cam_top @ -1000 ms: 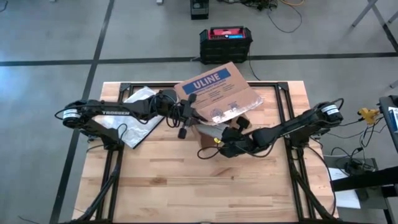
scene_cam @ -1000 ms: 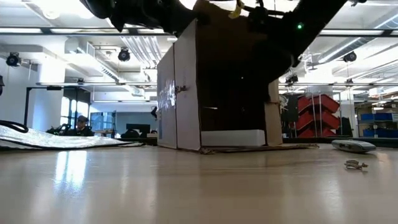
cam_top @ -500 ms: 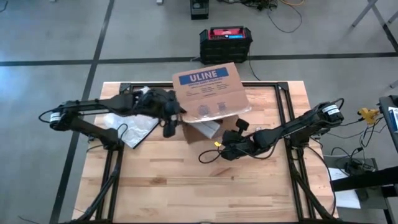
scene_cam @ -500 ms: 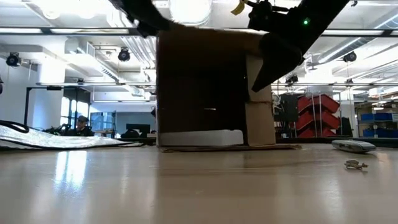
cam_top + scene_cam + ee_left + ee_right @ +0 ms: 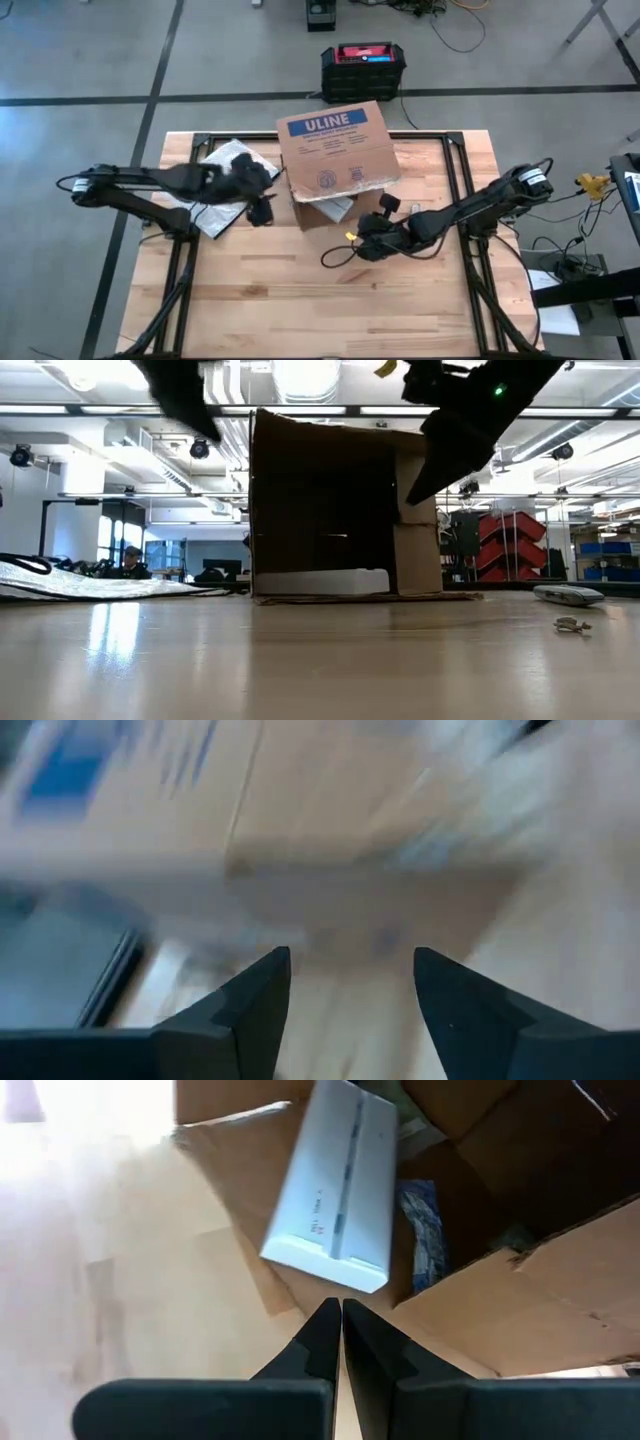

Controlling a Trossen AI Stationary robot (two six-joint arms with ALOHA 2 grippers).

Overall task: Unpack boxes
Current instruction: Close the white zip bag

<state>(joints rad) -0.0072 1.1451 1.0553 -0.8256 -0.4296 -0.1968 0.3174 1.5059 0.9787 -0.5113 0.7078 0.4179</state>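
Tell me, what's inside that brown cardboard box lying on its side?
Inside the brown cardboard box lies a long white carton beside something blue. Anything deeper is hidden by the flaps.

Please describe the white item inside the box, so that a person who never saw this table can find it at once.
Find the brown cardboard box with the blue ULINE label, lying on its side on the wooden table. At its open mouth, near the right gripper, lies a flat white carton. Nothing else there is white and rectangular.
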